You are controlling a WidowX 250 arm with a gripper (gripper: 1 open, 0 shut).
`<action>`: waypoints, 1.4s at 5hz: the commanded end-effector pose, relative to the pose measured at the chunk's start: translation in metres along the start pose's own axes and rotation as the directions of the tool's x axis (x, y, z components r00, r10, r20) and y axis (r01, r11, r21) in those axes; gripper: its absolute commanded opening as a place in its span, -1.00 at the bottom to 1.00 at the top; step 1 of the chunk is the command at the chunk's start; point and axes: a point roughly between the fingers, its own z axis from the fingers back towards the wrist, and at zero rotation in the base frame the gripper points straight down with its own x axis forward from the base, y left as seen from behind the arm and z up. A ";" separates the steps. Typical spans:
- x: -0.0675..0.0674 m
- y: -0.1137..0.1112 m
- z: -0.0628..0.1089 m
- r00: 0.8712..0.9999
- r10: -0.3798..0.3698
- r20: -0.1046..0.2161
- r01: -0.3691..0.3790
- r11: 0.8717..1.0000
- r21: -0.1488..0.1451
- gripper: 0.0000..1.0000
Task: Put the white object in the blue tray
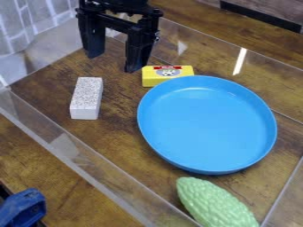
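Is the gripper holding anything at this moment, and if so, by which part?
Nothing is held. The gripper stands open and empty at the back of the table, apart from the white object, which lies untouched left of the blue tray.

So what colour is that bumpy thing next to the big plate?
Light green, seen in the camera view.

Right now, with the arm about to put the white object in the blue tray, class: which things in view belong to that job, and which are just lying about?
Part of the job:
- white object, speckled block lying on the table
- blue tray, nothing in it
- gripper, open, holding nothing

Just lying about:
- yellow packet, beside the tray's far rim
- bumpy green object, near the front edge
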 end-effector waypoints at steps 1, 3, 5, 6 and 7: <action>-0.001 0.002 -0.008 1.000 0.009 -0.010 -0.009 1.000 -0.003 1.00; -0.004 0.011 -0.022 0.998 0.058 -0.017 -0.058 0.998 -0.015 1.00; -0.007 0.018 -0.032 0.994 0.104 -0.024 -0.104 0.994 -0.028 1.00; -0.009 0.025 -0.036 0.991 0.134 -0.025 -0.135 0.990 -0.035 1.00; -0.011 0.031 -0.040 0.988 0.151 -0.024 -0.152 0.988 -0.038 1.00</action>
